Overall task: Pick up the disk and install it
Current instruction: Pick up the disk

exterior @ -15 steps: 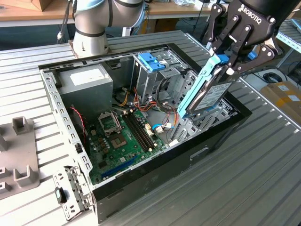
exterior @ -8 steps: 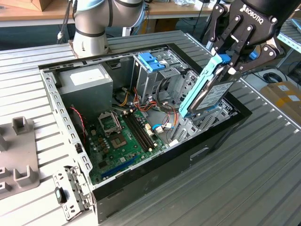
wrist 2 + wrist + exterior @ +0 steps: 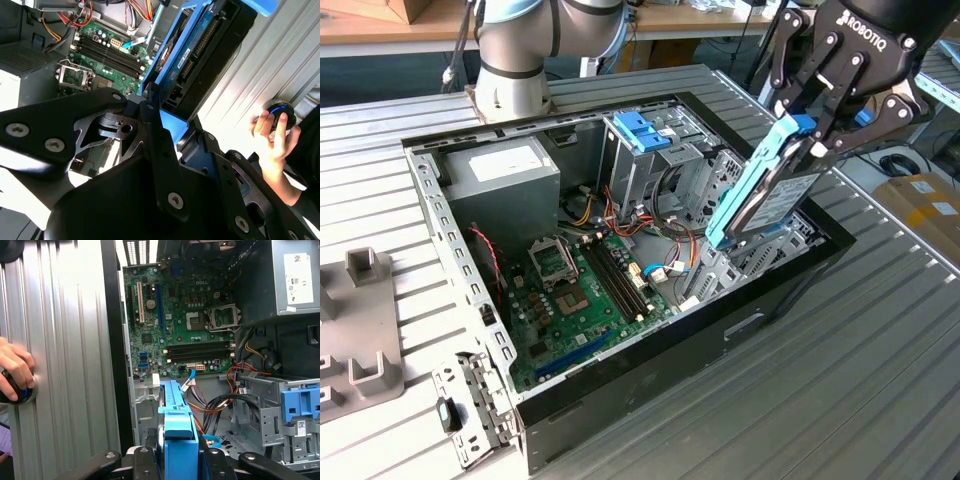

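as the case lies open on the table, gripper (image 3: 808, 138): black fingers pinching the disk at its upper end, above the case's side at the exterior view's right; in both wrist views (image 3: 162, 117) (image 3: 177, 457) the linkages close in on the blue frame.
disk (image 3: 775, 195): off the table, held on edge and tilted, upper end toward the exterior view's right, lower end down near the silver drive bays inside the case; whether it touches them cannot be told. the blue frame runs along its edges, and the second wrist view (image 3: 200, 55) shows its dark underside and connector end; the first wrist view (image 3: 177, 415) looks straight down its blue edge.
case (image 3: 670, 360): black tower lying on its side, panel off, insides exposed.
board (image 3: 580, 290): green, flat on the case floor, with memory slots and a bare processor socket; seen in both wrist views (image 3: 105, 50) (image 3: 185, 325).
grey box (image 3: 500, 175): white label, in the case's far corner at the exterior view's left (image 3: 295, 275).
blue latch (image 3: 642, 130): atop a silver cage at the far side, apart from the disk (image 3: 300, 407).
cables (image 3: 620, 215): red, yellow and black, looping between the grey box and the cage.
table (image 3: 840, 400): ribbed grey metal.
hand (image 3: 272, 137): a person's, resting on a round dark knob (image 3: 277, 112) with a blue ring, beside the case (image 3: 15, 370).
arm base (image 3: 515, 50): silver, behind the case.
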`<act>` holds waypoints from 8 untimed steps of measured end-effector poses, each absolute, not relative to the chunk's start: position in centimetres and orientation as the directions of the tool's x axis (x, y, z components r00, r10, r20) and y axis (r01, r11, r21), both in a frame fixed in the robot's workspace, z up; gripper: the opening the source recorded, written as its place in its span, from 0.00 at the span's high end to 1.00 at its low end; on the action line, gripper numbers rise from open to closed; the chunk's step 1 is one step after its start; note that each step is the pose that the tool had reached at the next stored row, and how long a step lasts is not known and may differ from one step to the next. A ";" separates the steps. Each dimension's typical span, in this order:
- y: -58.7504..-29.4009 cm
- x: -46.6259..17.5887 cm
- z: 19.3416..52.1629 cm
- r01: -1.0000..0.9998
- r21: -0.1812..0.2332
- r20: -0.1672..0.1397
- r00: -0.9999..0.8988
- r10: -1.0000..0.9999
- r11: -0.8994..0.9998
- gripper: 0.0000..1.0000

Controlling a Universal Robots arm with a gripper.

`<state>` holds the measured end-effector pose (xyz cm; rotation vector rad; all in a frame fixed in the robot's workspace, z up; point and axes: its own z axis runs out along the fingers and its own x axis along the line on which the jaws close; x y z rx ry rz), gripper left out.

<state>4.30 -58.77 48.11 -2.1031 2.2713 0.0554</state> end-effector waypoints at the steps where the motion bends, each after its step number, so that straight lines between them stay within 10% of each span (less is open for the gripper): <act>1: -58.8 4.4 48.1 -0.997 -0.005 -0.058 -0.077 -0.995 0.077 0.63; 8: -58.8 4.8 48.1 -0.997 -0.005 -0.058 -0.077 -0.995 0.077 0.63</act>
